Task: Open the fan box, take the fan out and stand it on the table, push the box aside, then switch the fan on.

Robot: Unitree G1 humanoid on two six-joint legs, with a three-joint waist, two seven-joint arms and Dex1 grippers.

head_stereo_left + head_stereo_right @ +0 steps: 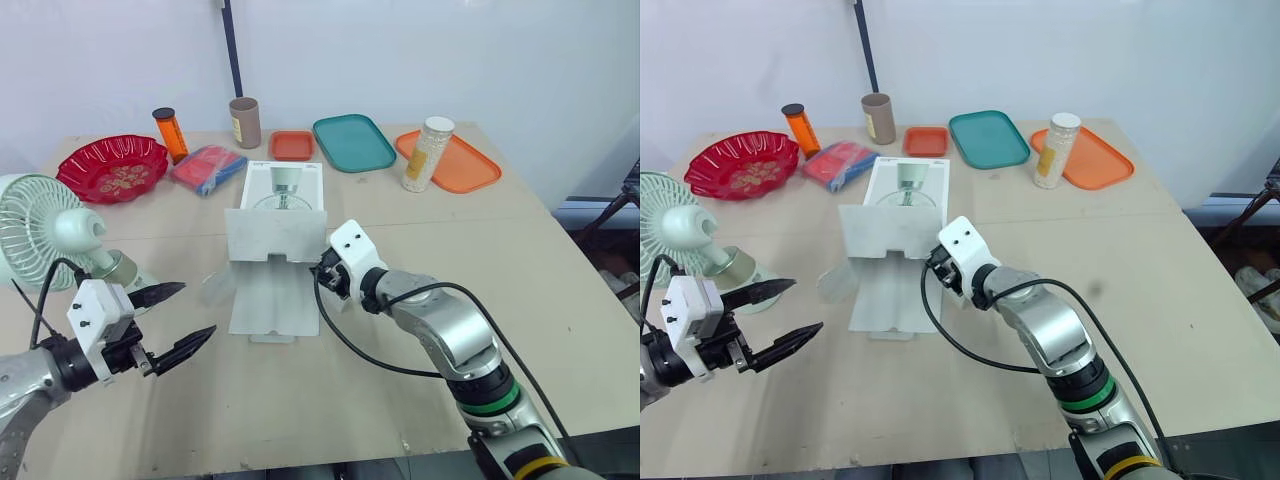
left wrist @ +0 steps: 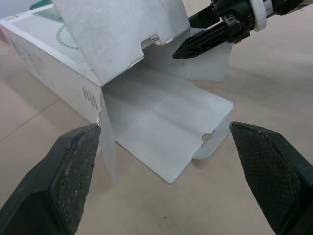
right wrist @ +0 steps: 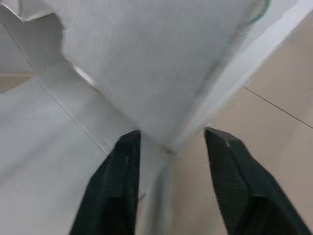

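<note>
The fan box [image 1: 283,200] lies flat on the surface [image 1: 300,400], its long axis running away from the robot and its open end and spread flaps facing the robot. Left of the box, the fan [image 1: 45,235] stands upright with its grille turned away from the box. The left gripper [image 1: 198,309] hangs near the fan, its 2 fingers spread and empty. The right gripper [image 1: 320,272] has parted fingers straddling the box's near right corner.

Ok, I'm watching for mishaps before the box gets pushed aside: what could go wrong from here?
1. The right gripper sits at the open flap end of the box; a push there may just fold the flaps instead of sliding the box.
2. Pushed leftward, the box could knock the fan standing close by.
3. The open left gripper hangs near the fan's base and might clip it.
</note>
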